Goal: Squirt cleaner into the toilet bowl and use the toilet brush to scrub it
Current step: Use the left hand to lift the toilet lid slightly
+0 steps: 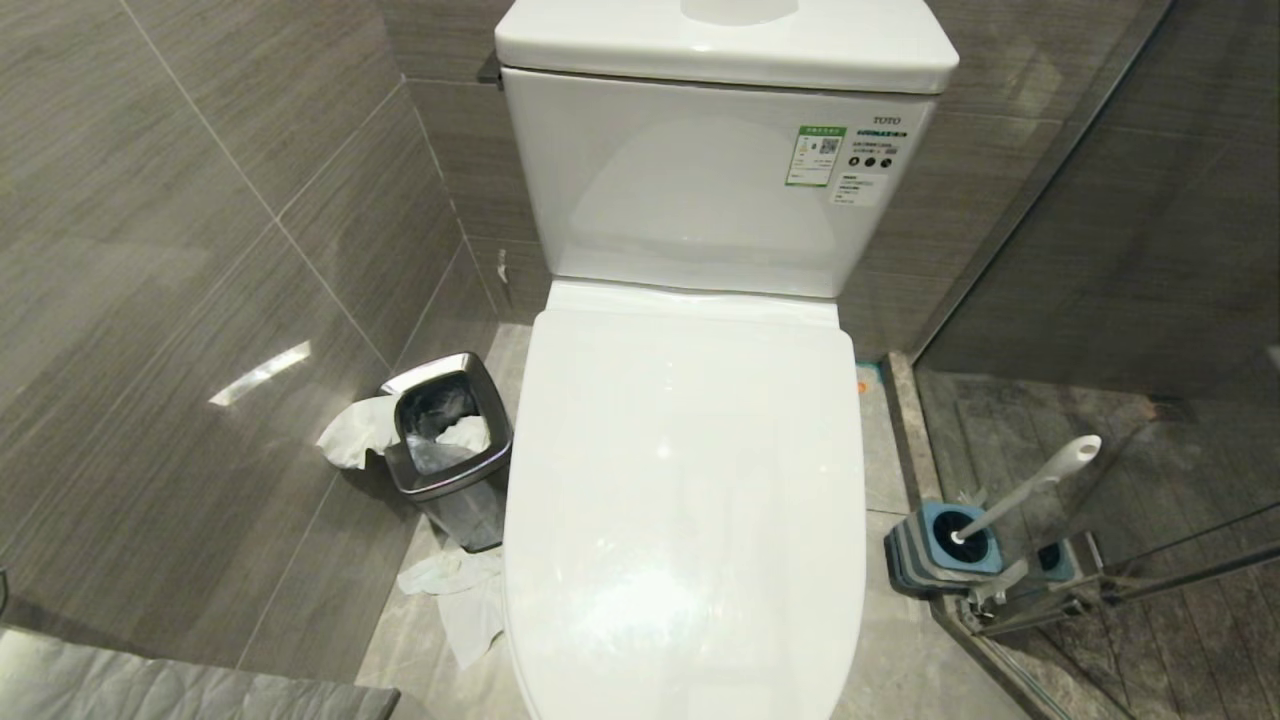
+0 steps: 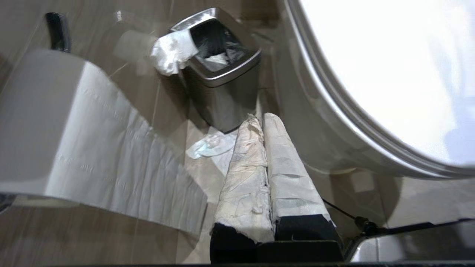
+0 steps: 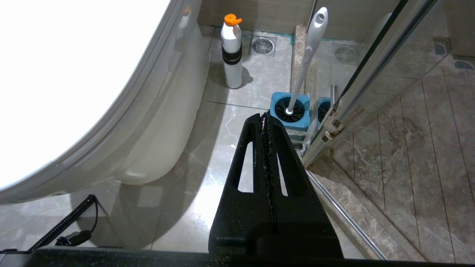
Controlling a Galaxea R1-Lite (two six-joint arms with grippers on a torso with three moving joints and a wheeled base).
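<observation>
Presently both pincers are sitting closed and empty: left pincer (image 2: pixel 261 120) near the bin (image 2: pixel 222 74), right pincer (image 3: pixel 264 119) near the brush (image 3: pixel 308 52), which is standing in its holder (image 3: pixel 291 115) beside the lidded toilet (image 1: pixel 690 480).

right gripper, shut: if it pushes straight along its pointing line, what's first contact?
Probably the blue-and-grey brush holder just past the right gripper, with the toilet brush standing in it. Depth is unclear; it could meet floor first.
</observation>
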